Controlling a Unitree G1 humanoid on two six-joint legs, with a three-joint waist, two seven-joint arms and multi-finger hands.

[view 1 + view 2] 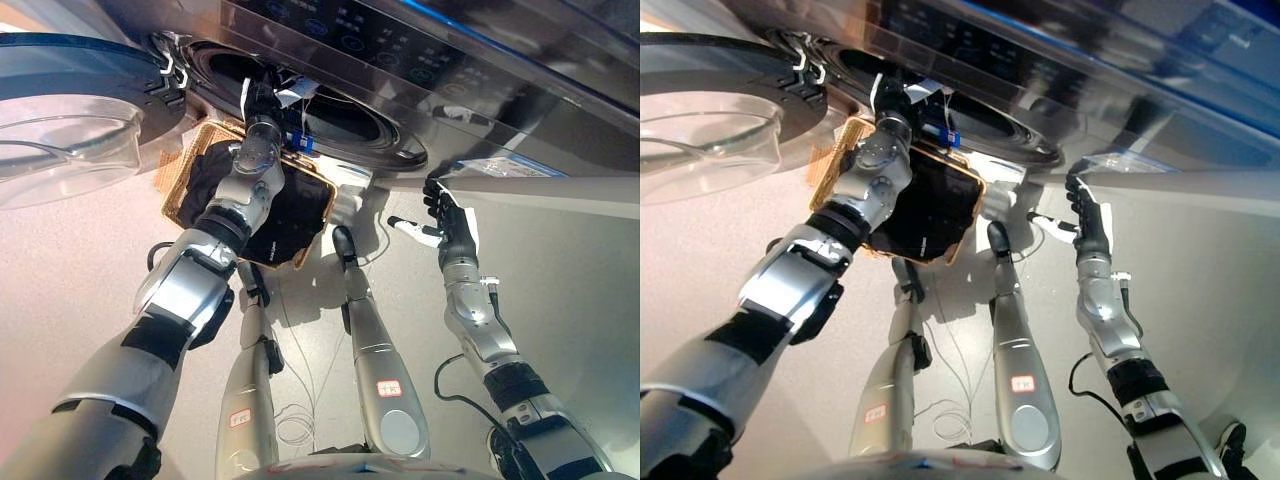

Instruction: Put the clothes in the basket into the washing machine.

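A wicker basket (183,178) stands on the floor just below the washing machine's round opening (355,118). Dark clothes (295,215) fill it. My left arm reaches over the basket, and my left hand (264,98) is inside the dark opening at its left side; what it holds is hidden. A small blue piece (305,143) shows at the opening's lower rim. My right hand (446,216) is raised to the right of the basket, near the machine's front, open and empty, thumb stuck out to the left.
The machine's round glass door (70,125) is swung wide open to the left. Its control panel (400,40) runs along the top. A pale floor (570,270) lies around the basket.
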